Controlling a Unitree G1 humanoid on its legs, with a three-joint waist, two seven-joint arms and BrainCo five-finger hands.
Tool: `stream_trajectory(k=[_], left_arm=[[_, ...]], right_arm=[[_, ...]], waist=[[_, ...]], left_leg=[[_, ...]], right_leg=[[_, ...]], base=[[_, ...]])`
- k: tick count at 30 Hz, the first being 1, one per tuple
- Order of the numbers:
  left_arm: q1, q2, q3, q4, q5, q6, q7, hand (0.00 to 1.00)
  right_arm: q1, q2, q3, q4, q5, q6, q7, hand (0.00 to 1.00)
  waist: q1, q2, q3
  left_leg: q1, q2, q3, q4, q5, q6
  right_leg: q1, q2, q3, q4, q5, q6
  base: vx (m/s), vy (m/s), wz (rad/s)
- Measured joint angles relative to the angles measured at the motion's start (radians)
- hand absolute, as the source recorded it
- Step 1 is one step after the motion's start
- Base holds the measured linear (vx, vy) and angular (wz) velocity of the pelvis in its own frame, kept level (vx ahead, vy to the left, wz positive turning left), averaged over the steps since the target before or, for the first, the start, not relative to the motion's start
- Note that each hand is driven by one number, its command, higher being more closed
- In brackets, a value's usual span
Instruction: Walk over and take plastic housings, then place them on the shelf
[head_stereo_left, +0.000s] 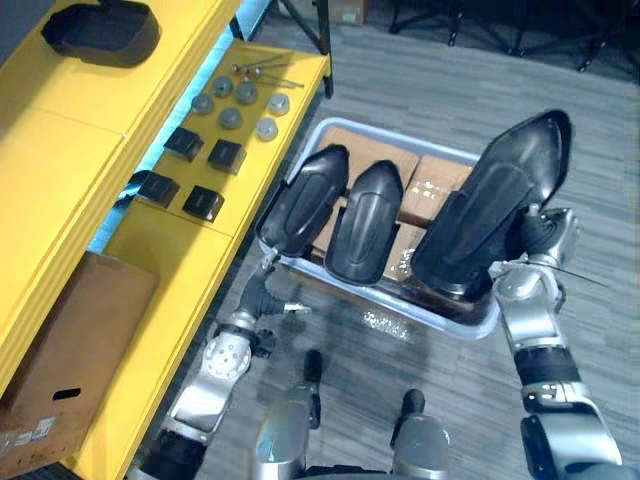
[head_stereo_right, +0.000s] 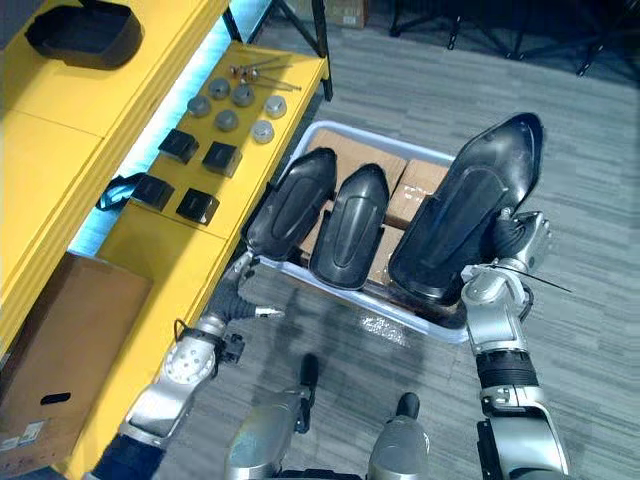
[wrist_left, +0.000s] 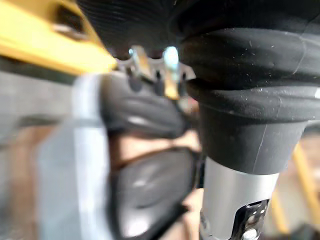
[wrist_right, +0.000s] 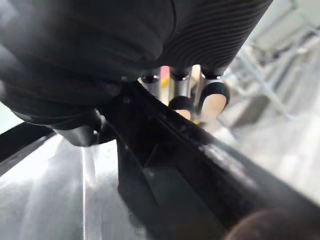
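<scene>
Black shelved housing (head_stereo_left: 100, 30) lies at the far left corner of the shelf (head_stereo_left: 60, 170) top tier, likely one already delivered, so the task looks partly done. Cardboard box (head_stereo_left: 70, 330) sits at the shelf's near edge. The lower tier carries black blocks (head_stereo_left: 226, 155), grey discs (head_stereo_left: 231, 118) and bolts (head_stereo_left: 262, 68) toward its far end, probably unrelated stock. Left hand (head_stereo_left: 262, 290) reaches to the near left corner of the bin (head_stereo_left: 440, 322), just under the left housing (head_stereo_left: 305, 200); its fingers are spread open, not gripping yet. Left housing and middle housing (head_stereo_left: 362, 225) lean side by side in the bin against brown boxes (head_stereo_left: 435, 185), propped so an edge is easy to take. Right hand (head_stereo_left: 540, 235) at the bin's right edge is wrapped on the rim of the big housing (head_stereo_left: 500, 210), fingers over one side, thumb on the other, holding it tilted above the others, probably to clear the bin wall for the carry to the shelf
</scene>
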Motion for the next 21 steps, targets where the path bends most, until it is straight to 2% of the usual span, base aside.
stream_trajectory(k=[2,3,6,7,11,13,18,21], left_arm=[[-0.07,0.016,-0.033,0.0,-0.075,0.001,-0.042,0.0],[-0.114,0.015,-0.058,0.0,-0.149,0.013,-0.077,0.0],[-0.203,0.011,-0.128,0.027,-0.284,0.074,-0.138,0.0],[-0.242,0.0,-0.16,0.069,-0.34,0.112,-0.15,0.0],[-0.318,-0.047,-0.198,0.221,-0.405,0.165,-0.138,0.0],[-0.342,-0.052,-0.206,0.246,-0.433,0.177,-0.121,0.0],[-0.408,-0.072,-0.216,0.306,-0.469,0.181,-0.055,0.0],[-0.437,-0.1,-0.224,0.34,-0.471,0.17,0.01,0.0]], right_arm=[[-0.045,-0.001,0.026,-0.001,-0.021,-0.023,0.0,1.0],[-0.079,-0.003,0.042,-0.001,-0.043,-0.047,-0.001,1.0],[-0.153,-0.009,0.087,-0.002,-0.085,-0.104,-0.002,1.0],[-0.186,-0.012,0.118,-0.001,-0.102,-0.131,-0.002,1.0],[-0.23,-0.017,0.183,-0.007,-0.135,-0.2,-0.002,1.0],[-0.23,-0.017,0.196,-0.015,-0.152,-0.213,-0.002,1.0],[-0.234,-0.014,0.245,-0.027,-0.154,-0.247,-0.001,1.0],[-0.236,-0.003,0.26,-0.027,-0.155,-0.256,0.0,1.0]], waist=[[-0.011,-0.007,-0.004],[-0.015,-0.008,-0.004],[-0.023,-0.01,-0.005],[-0.027,-0.012,-0.007],[-0.039,-0.014,-0.008],[-0.039,-0.016,-0.008],[-0.039,-0.028,-0.015],[-0.039,-0.036,-0.02]], left_leg=[[-0.001,0.001,0.001,0.0,0.004,0.001],[-0.001,0.004,0.002,0.0,0.005,0.001],[-0.003,0.011,0.012,-0.002,0.011,0.0],[-0.002,0.016,0.019,-0.002,0.012,-0.001],[-0.003,0.025,0.029,-0.002,0.013,-0.002],[-0.006,0.029,0.033,-0.002,0.014,-0.003],[-0.013,0.043,0.055,-0.003,0.016,-0.006],[-0.013,0.045,0.056,-0.006,0.017,-0.008]], right_leg=[[0.0,0.002,0.0,-0.005,0.008,-0.001],[0.0,0.006,0.003,-0.014,0.017,-0.003],[0.0,0.015,0.011,-0.03,0.029,-0.007],[-0.002,0.019,0.021,-0.031,0.029,-0.008],[-0.011,0.026,0.031,-0.031,0.034,-0.012],[-0.02,0.03,0.037,-0.031,0.036,-0.014],[-0.041,0.042,0.059,-0.031,0.043,-0.016],[-0.044,0.046,0.061,-0.031,0.043,-0.017]], base=[[-0.04,0.016,-0.05],[-0.06,0.012,-0.13],[-0.06,0.007,-0.11],[-0.07,0.0,-0.11],[-0.05,-0.008,-0.1],[-0.01,-0.008,-0.11],[0.0,-0.007,-0.14],[0.0,0.0,0.0]])
